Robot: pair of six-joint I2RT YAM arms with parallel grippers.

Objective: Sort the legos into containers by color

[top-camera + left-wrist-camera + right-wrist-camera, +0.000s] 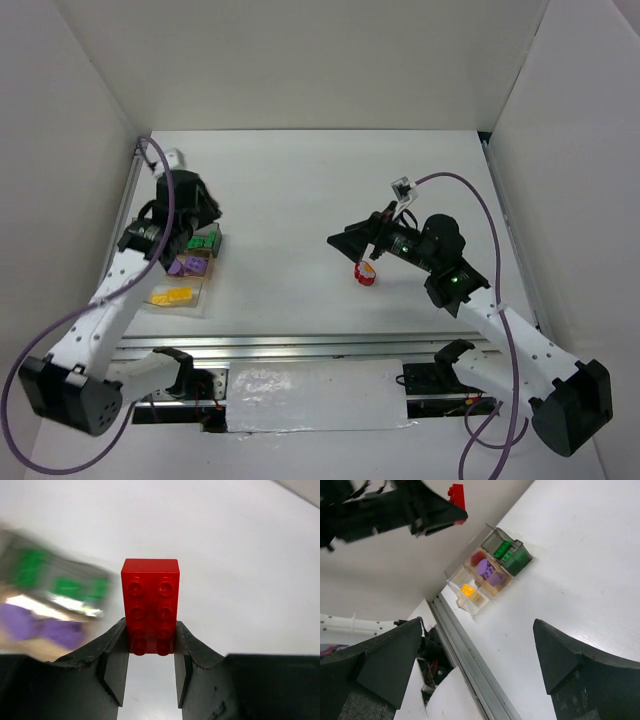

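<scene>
Looking through the left wrist camera, we find the left gripper (150,632) clamped on a red brick (150,595), a two-by-four with its studs turned toward the lens. The fingers (116,655) press its long sides at the near end, and most of the brick juts out past the tips. White table (300,180) lies behind it. The containers (50,595) sit blurred off to the left of that view, so the brick is beside them and not inside any compartment.

From the right wrist we see the same cluster sharply. Green legos (507,552) sit in the dark-tinted compartment at the end farthest from the metal rail (465,655). Purple legos (487,570) are in the middle, with a red rounded piece (477,557) in the same compartment. Yellow legos (467,590) are in the clear compartment nearest the rail.

The right gripper (480,650) stands with its jaws wide apart, and bare table and the metal rail show between them.

In the overhead view, a small red-and-yellow piece (366,273) lies on the table just beside that gripper, on the near side. We cannot tell whether the two touch. It is well apart from the containers, which sit at the left edge of the table under the left arm.
</scene>
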